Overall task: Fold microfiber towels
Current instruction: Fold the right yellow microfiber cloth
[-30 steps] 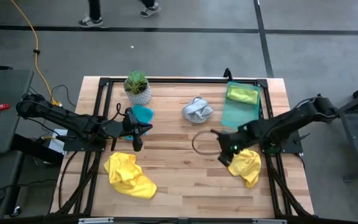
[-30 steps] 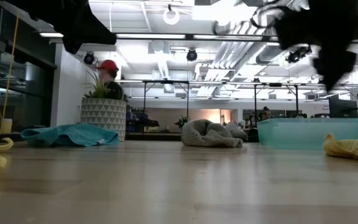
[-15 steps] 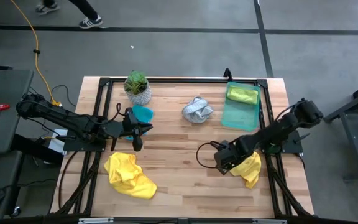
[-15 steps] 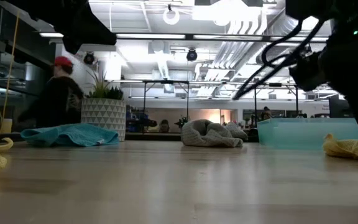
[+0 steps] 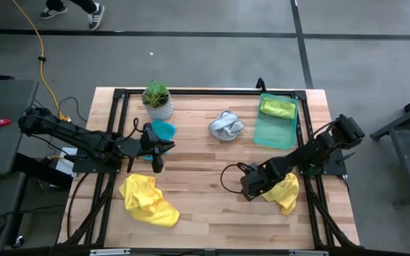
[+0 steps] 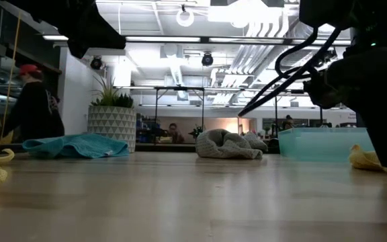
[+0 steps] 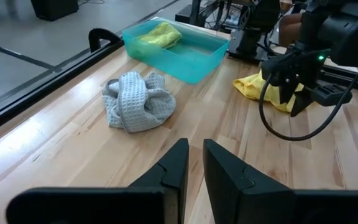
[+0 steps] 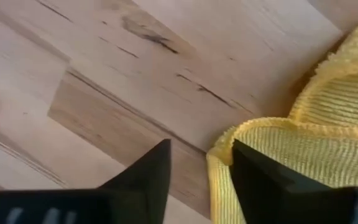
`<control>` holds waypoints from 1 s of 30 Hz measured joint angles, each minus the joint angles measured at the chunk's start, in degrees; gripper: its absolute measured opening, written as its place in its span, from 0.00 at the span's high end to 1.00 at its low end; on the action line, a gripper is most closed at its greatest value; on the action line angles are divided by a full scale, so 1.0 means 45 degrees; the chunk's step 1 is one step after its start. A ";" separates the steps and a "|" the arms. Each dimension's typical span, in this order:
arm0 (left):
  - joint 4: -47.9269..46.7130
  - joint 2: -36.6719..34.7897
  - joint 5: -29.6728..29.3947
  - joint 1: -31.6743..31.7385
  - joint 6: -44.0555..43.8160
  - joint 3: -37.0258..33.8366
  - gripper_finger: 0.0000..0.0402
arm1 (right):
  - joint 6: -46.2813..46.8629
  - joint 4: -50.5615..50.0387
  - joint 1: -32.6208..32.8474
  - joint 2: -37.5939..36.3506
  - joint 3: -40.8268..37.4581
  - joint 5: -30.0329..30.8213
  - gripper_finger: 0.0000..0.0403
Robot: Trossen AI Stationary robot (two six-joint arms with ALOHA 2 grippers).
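Note:
My right gripper (image 5: pixel 250 188) points down at the table, open, at the left edge of a crumpled yellow towel (image 5: pixel 285 192) near the table's right side. In the right wrist view the towel's hemmed corner (image 8: pixel 219 158) lies between the two fingers. My left gripper (image 5: pixel 156 148) waits shut above the table's left part, beside a teal towel (image 5: pixel 165 130). A second yellow towel (image 5: pixel 148 200) lies bunched near the left front. A grey-white towel (image 5: pixel 225 126) is heaped at the far middle. A lime green towel (image 5: pixel 277 108) lies in the tray (image 5: pixel 267 134). My right gripper comes at the yellow towel's hemmed edge (image 8: pixel 229 146) from above, one finger (image 8: pixel 263 180) over the cloth and the other (image 8: pixel 145 180) over bare wood. I cannot tell whether either finger touches the towel, which lies slack on the table.
A potted plant (image 5: pixel 157 99) stands at the far left by the teal towel. A black cable loop (image 5: pixel 228 178) hangs beside my right gripper. Bare wood (image 5: pixel 205 185) stretches between the two yellow towels. A person (image 6: pixel 35 111) moves in the room behind.
My right gripper has come down toward the table and a little toward its left and near edges, rolling about its own axis, and now stands at the yellow towel's left edge. The towels have not moved. A person has walked past behind the table.

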 joint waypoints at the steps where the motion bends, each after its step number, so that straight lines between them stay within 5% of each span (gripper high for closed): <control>1: -0.0008 0.0000 0.0000 0.0000 -0.0003 0.0000 0.90 | -0.0006 -0.0039 0.0000 0.0000 0.0015 0.0000 0.67; 8: -0.0046 0.0000 0.0000 0.0000 0.0000 0.0000 0.90 | -0.0754 -0.0107 -0.0225 -0.0005 0.0535 0.0611 0.98; 14: -0.0039 0.0000 0.0000 0.0000 0.0003 0.0000 0.90 | -0.1682 0.0819 -0.1005 -0.0549 0.0673 0.0989 0.99; 24: 0.0223 0.0000 -0.0010 0.0000 0.0039 0.0000 0.90 | -0.6044 0.4007 -0.3338 -0.1438 0.3054 0.1740 1.00; 30: 0.0409 0.0000 -0.0010 0.0000 0.0034 0.0000 0.89 | -0.5632 0.4038 -0.4481 -0.1423 0.4692 0.4449 1.00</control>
